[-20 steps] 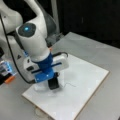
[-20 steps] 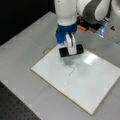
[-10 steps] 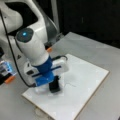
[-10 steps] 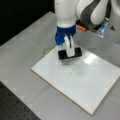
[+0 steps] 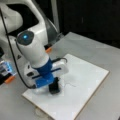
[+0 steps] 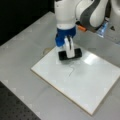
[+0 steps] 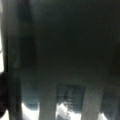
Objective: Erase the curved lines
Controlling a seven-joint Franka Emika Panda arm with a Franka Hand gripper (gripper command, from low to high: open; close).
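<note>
The curve lines (image 6: 70, 70) sit near the middle of the whiteboard (image 6: 100, 87), just beside the black eraser (image 6: 78, 53) your gripper (image 6: 68, 53) has clamped, jaws closed on it. I'd keep the block flat and the pressure even so your wipe covers the whole stroke.

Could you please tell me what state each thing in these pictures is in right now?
Pincer: shut on the eraser, low over the board.
Eraser: held, just above the board near its edge.
Curve lines: on the board, not erased, just beside the eraser.
Board: flat on the table, a glare spot on it.
Table: grey, carrying the board.
</note>
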